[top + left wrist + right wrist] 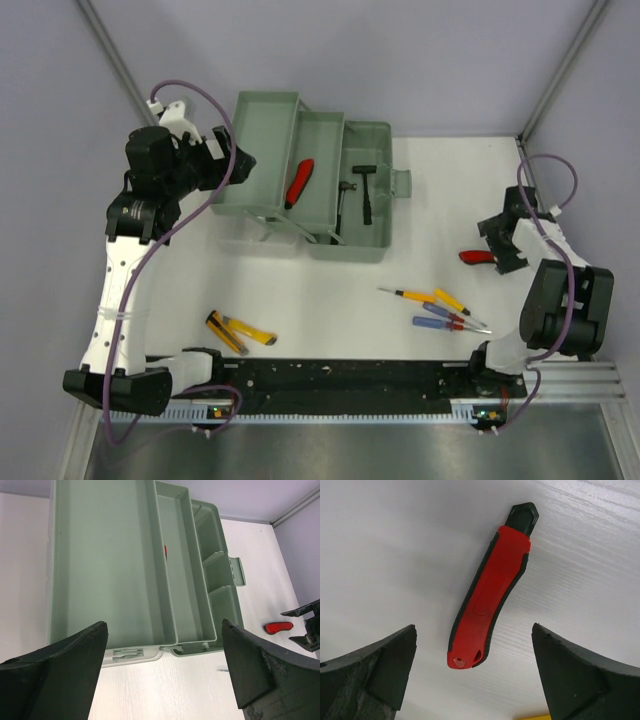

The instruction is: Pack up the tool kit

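Both grippers: spread wide, empty
Right gripper [474, 630]: red tool [487, 595] lies skewed below, could pivot when pinched
Left gripper [164, 625]: near toolbox [100, 555], might shove it

Sage-green toolbox [265, 150] stands open, trays fanned out; red-handled tool [299, 183] and hammers [366, 195] inside; screwdrivers [440, 310], yellow utility knives and second red tool [477, 257] lie outside.

- Your left arm [113, 290] and right arm [560, 300] both pair white links with chunky black joint housings.
- A purple cable [165, 238] loops loosely along each arm.
- Each black base [115, 388] meets a long black rail [340, 378].
- Your fingers [60, 675] are matt black wedges, scuffed pale at the edges.
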`<state>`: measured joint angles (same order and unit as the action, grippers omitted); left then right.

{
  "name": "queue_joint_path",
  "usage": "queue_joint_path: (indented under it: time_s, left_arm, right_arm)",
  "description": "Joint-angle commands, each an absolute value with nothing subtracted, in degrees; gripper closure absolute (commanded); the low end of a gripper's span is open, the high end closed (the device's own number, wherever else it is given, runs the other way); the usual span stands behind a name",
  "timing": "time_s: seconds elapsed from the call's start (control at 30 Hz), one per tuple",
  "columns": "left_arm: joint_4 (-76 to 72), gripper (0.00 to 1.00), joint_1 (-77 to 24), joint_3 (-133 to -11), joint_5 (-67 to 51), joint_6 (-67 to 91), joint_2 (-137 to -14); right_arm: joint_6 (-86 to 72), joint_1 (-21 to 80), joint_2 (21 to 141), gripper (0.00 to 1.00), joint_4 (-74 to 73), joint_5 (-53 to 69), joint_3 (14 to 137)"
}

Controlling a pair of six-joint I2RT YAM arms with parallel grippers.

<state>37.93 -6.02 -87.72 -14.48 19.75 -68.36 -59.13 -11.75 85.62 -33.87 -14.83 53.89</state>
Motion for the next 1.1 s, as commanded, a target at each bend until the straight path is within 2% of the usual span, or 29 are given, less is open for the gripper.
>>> queue_joint_path:
  time_s: [0.0,0.2,0.37,0.7,0.93,1.07]
  left_arm:
    - [36.91,0.02,-5.80,-88.86,-14.06,18.46,-67.50]
    - [37.27,0.02,-5.71,-88.95,-13.18,18.19,-67.41]
    - [37.27,0.02,-5.71,-88.86,-12.31,18.19,-67.24]
    - [37.26,0.02,-5.71,-89.56,-10.55,18.28,-67.50]
    - [37.88,0.02,-5.54,-89.47,-8.53,18.02,-66.97]
    - [37.71,0.02,-5.45,-89.47,-8.35,18.11,-66.88]
  right_arm:
    - [-62.40,-13.36,88.59,0.06,-33.13,-14.06,55.37]
    - [-63.10,-13.71,92.37,0.09,-33.31,-14.15,57.39]
    - [-63.63,-13.71,94.57,0.21,-33.49,-15.12,58.36]
    - [-62.32,-14.06,100.28,0.24,-34.10,-14.42,63.01]
    - [-59.86,-13.98,100.72,0.55,-34.01,-12.48,63.54]
    - [-51.43,-13.19,99.32,0.68,-32.87,-11.42,66.18]
